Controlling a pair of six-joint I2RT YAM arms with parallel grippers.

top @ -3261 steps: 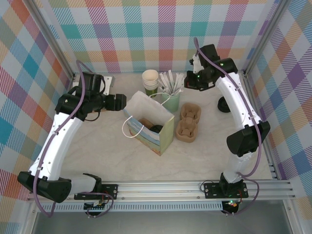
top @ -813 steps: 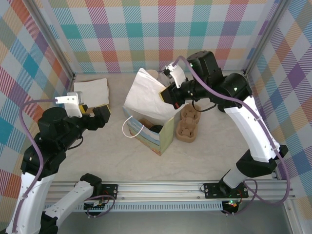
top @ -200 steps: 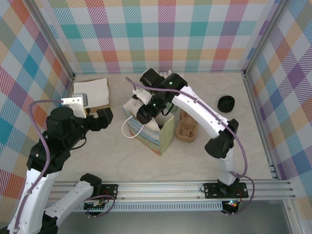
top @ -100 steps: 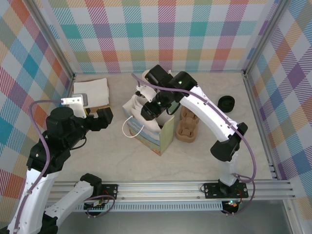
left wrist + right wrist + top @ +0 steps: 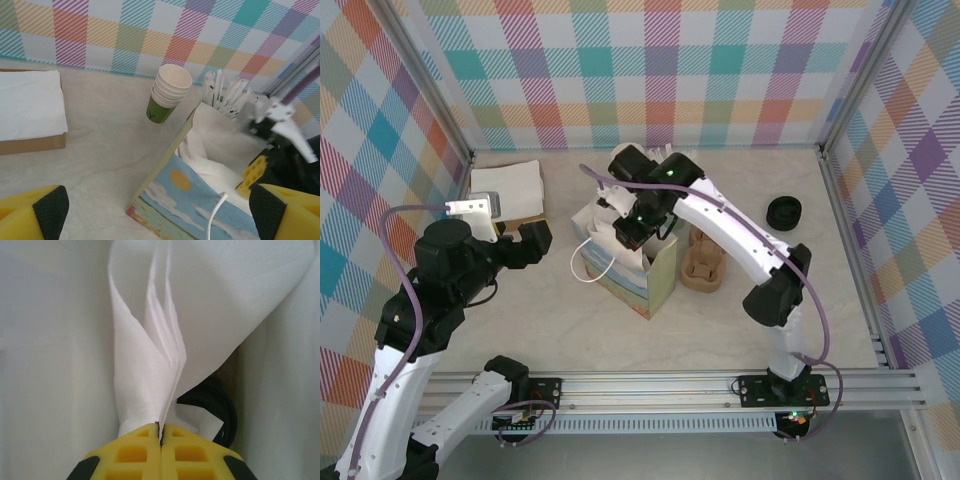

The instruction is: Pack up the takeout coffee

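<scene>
My right gripper reaches down into the open paper bag and is shut on a folded white napkin. Under the napkin, at the right, shows the curved black lid of the takeout coffee; the cup's sides are hidden. From above, the right gripper sits over the bag's mouth with the napkin bunched beside it. My left gripper hangs open left of the bag, apart from it. In the left wrist view its yellow fingertips frame the bag's painted side.
A stack of olive-green lidless cups and a cup of white stirrers stand behind the bag. A brown pulp cup carrier lies right of the bag. A loose black lid rests at the far right. Napkins in a box sit back left.
The right gripper has moved left and down, its jaws shut on the napkin inside the bag. The left arm has risen a little and moved away from the bag.
</scene>
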